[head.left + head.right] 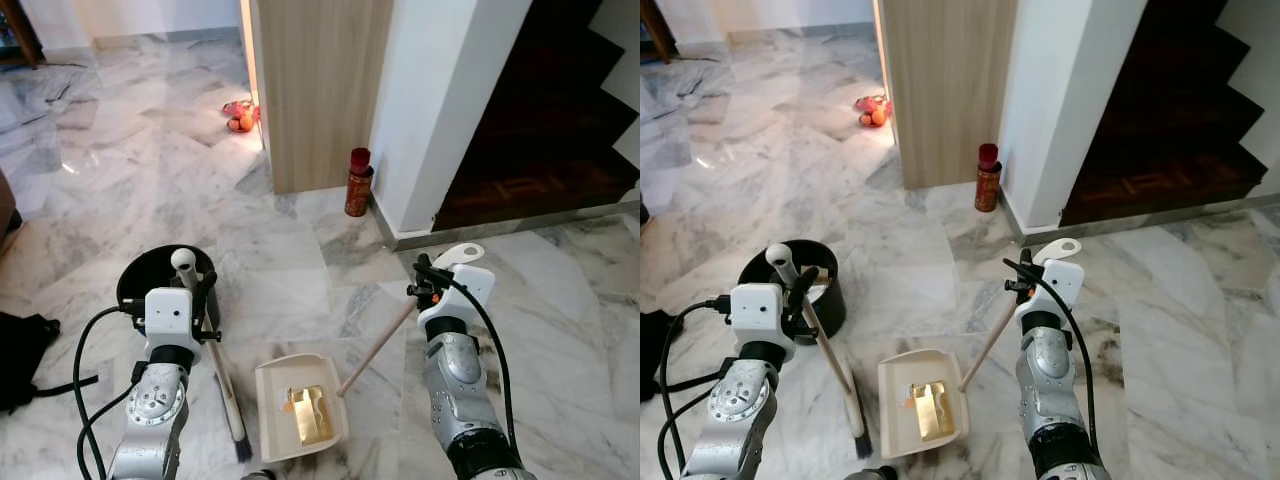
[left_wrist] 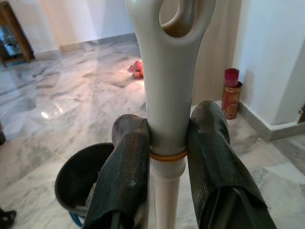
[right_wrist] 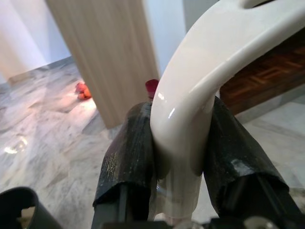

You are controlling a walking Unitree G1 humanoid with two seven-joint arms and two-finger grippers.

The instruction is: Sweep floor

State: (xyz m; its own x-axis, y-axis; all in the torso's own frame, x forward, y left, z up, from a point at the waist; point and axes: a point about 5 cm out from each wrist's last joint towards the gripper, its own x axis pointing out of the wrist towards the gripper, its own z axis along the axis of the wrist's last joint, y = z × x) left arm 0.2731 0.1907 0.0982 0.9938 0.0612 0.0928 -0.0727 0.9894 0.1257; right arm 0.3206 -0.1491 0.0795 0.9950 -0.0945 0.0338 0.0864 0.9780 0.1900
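My left gripper (image 1: 192,282) is shut on the cream handle of a broom (image 1: 213,360), whose bristles rest on the marble floor by my left arm. The same handle (image 2: 167,95) is clamped between the black fingers (image 2: 125,176). My right gripper (image 1: 432,280) is shut on the white handle end of a dustpan (image 1: 298,405), joined by a wooden stick (image 1: 378,348). The cream pan lies flat on the floor between my arms and holds a gold wrapper (image 1: 308,412). In the right wrist view, the curved white handle (image 3: 190,105) sits between the fingers (image 3: 127,162).
A black bin (image 1: 160,280) stands just beyond my left arm. A red canister (image 1: 358,182) leans by the white wall corner, next to a wooden panel (image 1: 320,90). Small red-orange items (image 1: 240,116) lie on the floor further off. Dark stairs (image 1: 550,130) rise at the right.
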